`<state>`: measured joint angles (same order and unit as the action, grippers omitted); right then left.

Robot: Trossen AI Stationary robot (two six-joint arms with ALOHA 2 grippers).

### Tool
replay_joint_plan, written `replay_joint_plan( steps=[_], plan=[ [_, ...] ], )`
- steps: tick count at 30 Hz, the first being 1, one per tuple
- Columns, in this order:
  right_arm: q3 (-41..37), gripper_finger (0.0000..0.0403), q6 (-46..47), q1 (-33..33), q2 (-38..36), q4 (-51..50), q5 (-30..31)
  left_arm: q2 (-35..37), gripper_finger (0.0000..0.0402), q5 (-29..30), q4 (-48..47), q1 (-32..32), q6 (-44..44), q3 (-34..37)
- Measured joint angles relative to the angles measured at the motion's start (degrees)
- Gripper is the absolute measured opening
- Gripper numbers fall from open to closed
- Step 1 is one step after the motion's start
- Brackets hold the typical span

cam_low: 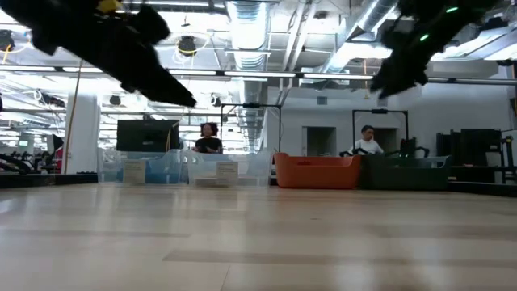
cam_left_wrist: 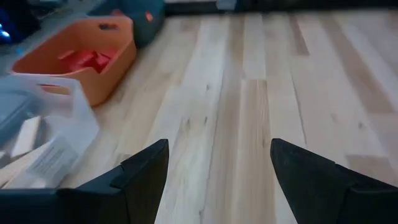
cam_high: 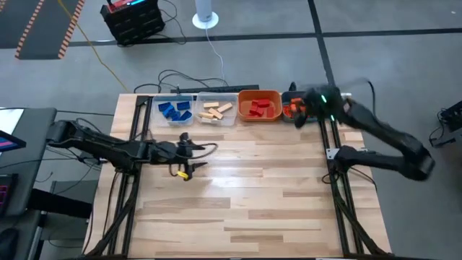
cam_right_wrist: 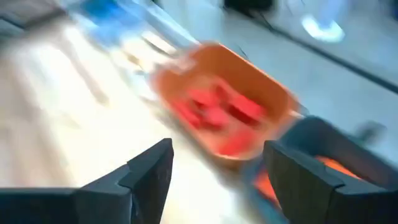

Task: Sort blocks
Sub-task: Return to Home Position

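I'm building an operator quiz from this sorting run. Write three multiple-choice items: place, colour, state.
1. Where do the bins stand?
A) in the middle
B) along the near edge
C) in a row along the far edge

2. The blocks in the orange bin are:
A) blue
B) red
C) tan

3. The left end effector is:
A) open and empty
B) shut on a block
C) shut on a rim

Answers: C, the high view shows them lined there; B, they show red; A, its fingers stand apart over the table.

Grey concrete floor (cam_high: 375, 18) surrounds the wooden table (cam_high: 245, 206); ceiling ducts (cam_low: 246, 20) overhead.
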<state>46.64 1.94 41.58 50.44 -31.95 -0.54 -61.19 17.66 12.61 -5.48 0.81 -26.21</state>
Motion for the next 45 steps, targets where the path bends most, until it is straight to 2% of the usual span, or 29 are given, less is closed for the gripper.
replay_joint_plan(
  steps=[4, 8, 12, 20, 23, 28, 31, 38, 45],
  plan=[
    [-12.64, 0.0281, 9.58, -10.77, -15.37, 12.95, 2.08, 9.22, 0.0274, 2.92, 1.37, -0.87, 1.99, 4.43],
    [-20.98, 0.0281, 13.39, -19.77, -25.48, 20.55, 10.07, 19.21, 0.0274, 4.36, -1.08, -2.13, 3.45, 6.14],
    [-25.43, 0.0282, 12.15, -26.34, -32.18, 23.85, 15.34, 27.75, 0.0274, 4.36, -1.19, -4.19, 5.88, 10.21],
    [-29.53, 0.0282, 13.42, -35.14, -43.54, 25.83, 15.65, 44.01, 0.0253, 1.92, 1.27, -8.1, 9.34, 22.51],
    [-32.3, 0.0282, 14.57, -38.47, -46.42, 26.5, 15.67, 49.01, 0.0245, -0.5, 0.01, -9.08, 9.43, 25.07],
    [-39.16, 0.0282, 18.98, -44.02, -49.0, 27.66, 15.65, 56.13, 0.0231, -5.03, -7.8, -10.36, 8.09, 25.48],
    [-42.21, 0.0282, 20.11, -45.07, -49.36, 27.11, 15.65, 59.26, 0.0226, -6.31, -6.95, -10.73, 5.99, 25.53],
    [-42.74, 0.0282, 20.17, -45.22, -48.05, 24.96, 15.45, 60.73, 0.0225, -3.57, -6.12, -10.68, 12.58, 25.57],
    [-42.7, 0.0282, 20.17, -45.2, -48.15, 24.66, 15.45, 60.7, 0.0225, -3.51, -8.88, -10.68, 13.38, 25.57]
  ],
)
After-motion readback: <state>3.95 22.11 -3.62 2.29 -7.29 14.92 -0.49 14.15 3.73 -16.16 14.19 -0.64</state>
